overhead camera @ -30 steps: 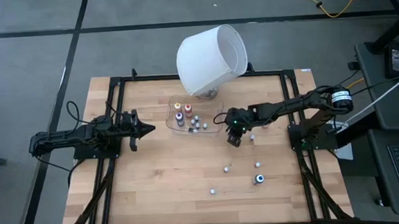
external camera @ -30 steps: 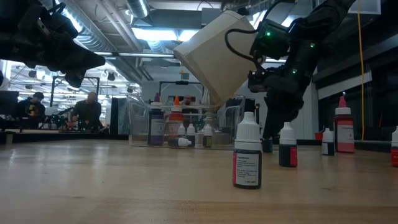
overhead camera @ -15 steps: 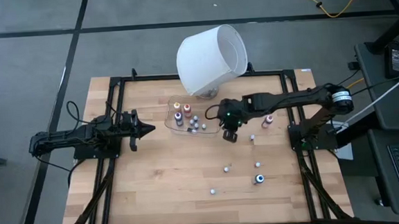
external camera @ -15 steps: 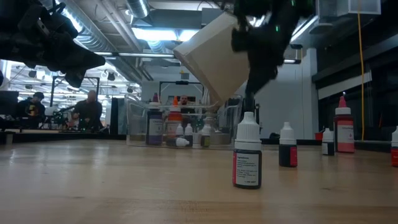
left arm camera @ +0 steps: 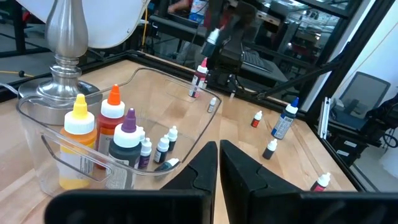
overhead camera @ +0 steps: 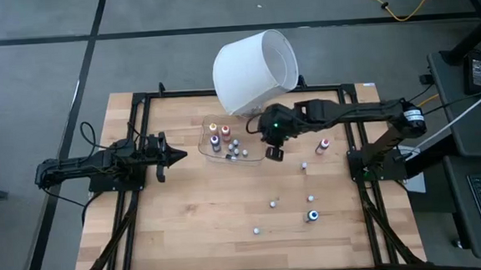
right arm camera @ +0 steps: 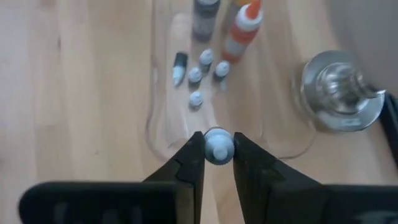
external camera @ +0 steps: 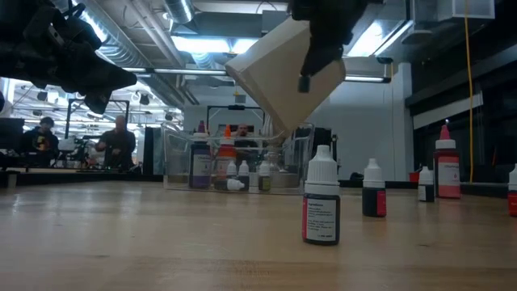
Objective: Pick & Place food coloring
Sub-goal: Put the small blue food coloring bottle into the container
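Observation:
My right gripper (right arm camera: pixel 217 142) is shut on one small food coloring bottle with a whitish cap (right arm camera: pixel 217 147). It hangs high above the table (external camera: pixel 304 79), just off the near right edge of the clear tray (overhead camera: pixel 209 147). Several more bottles stand in that tray (left arm camera: pixel 127 134), and one lies on its side. Loose bottles stand on the wood (overhead camera: pixel 311 215) (external camera: pixel 321 202). My left gripper (overhead camera: pixel 181 154) waits shut at the table's left, pointing level at the tray (left arm camera: pixel 219 165). My right gripper pinches the little bottle just below its whitish cap (right arm camera: pixel 217 149) between its two fingertips. The fingers slant down from the table's right side. The bottle is lifted clear of the table and hangs upright below them (external camera: pixel 304 82).
A lamp with a big white shade (overhead camera: pixel 253 63) and a metal foot (right arm camera: pixel 339 93) stands just behind the tray. A taller red-capped bottle (overhead camera: pixel 322 147) and small ones (overhead camera: pixel 273 203) (overhead camera: pixel 256 231) dot the table's right half. The near left wood (overhead camera: pixel 179 222) is bare.
My right gripper has risen steeply from the table with the small bottle and has drifted toward the tray, rolling its wrist a little. The bottle, which stood on the wood a second ago, now hangs clear, high above the table.

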You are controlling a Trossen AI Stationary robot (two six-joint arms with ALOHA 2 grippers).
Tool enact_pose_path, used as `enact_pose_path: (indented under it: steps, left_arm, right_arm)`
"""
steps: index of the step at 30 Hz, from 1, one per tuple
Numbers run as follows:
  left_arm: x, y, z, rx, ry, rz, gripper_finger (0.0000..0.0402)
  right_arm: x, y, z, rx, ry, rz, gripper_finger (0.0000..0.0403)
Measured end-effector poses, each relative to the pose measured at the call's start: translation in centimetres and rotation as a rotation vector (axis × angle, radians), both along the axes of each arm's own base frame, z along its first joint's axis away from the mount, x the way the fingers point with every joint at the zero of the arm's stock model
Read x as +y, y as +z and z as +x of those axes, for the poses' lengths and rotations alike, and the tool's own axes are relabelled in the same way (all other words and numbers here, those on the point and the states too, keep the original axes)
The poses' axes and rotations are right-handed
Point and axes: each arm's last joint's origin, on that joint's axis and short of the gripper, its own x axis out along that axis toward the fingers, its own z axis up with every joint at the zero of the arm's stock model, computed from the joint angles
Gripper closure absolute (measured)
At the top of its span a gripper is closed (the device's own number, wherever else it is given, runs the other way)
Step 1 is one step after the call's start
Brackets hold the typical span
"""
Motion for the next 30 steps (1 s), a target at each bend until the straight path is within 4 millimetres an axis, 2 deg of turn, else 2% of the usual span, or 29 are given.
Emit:
enact_pose_path:
  steps: [4, 18, 30]
  left_arm:
    - [0.0, 0.0, 0.0, 0.000, 0.000, 0.000, 0.0390]
    - [0.0, 0.0, 0.0, 0.000, 0.000, 0.000, 0.0386]
    - [0.0, 0.0, 0.0, 0.000, 0.000, 0.000, 0.0387]
  right_arm:
    - [-1.0, -0.8, 0.9, -0.013, -0.004, 0.004, 0.0331]
    - [-1.7, -7.4, 5.0, 0.102, 0.093, 0.080, 0.0329]
    - [-1.9, -11.0, 6.4, 0.179, 0.125, 0.098, 0.0328]
